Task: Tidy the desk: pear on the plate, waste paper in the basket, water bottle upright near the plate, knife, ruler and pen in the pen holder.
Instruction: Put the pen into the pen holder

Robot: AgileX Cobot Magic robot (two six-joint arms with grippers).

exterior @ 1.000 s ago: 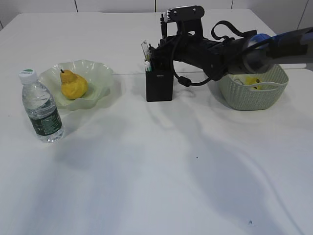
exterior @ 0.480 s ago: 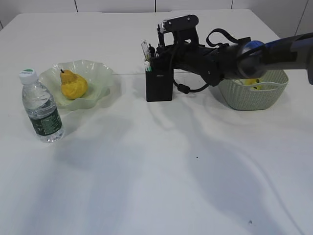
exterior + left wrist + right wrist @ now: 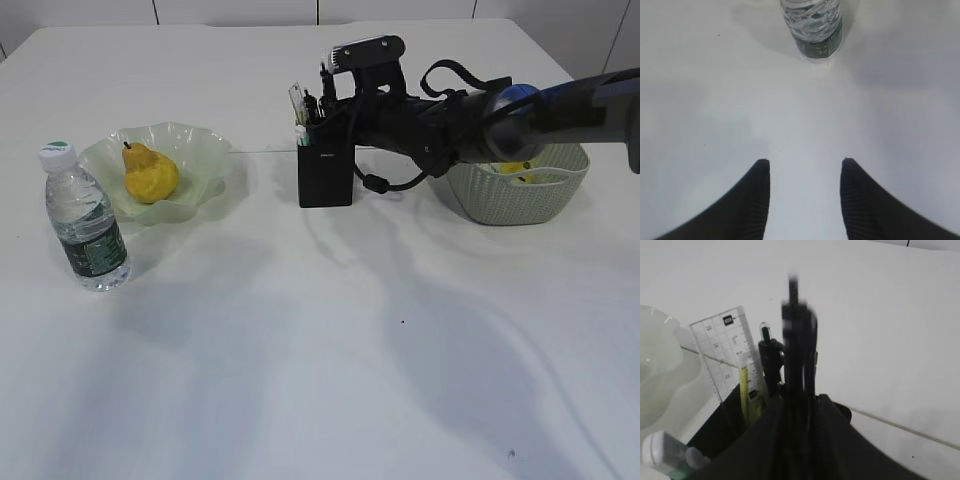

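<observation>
A yellow pear (image 3: 150,173) lies on the pale green plate (image 3: 205,150). The water bottle (image 3: 85,215) stands upright in front of the plate and shows at the top of the left wrist view (image 3: 812,30). The black pen holder (image 3: 325,175) holds a clear ruler (image 3: 727,347) and other items. My right gripper (image 3: 328,100) is right over the holder, opening around a black pen (image 3: 797,325) that stands upright between the jaws (image 3: 799,397). Yellow waste paper (image 3: 515,165) lies in the basket (image 3: 515,200). My left gripper (image 3: 802,165) is open and empty above bare table.
A white and green item (image 3: 665,452) sits at the near corner of the pen holder. The right arm spans from the basket to the holder. The left arm is out of the exterior view.
The right gripper has come down a little over the pen holder, with the pen in it. The bottle, pear and basket have not moved.
</observation>
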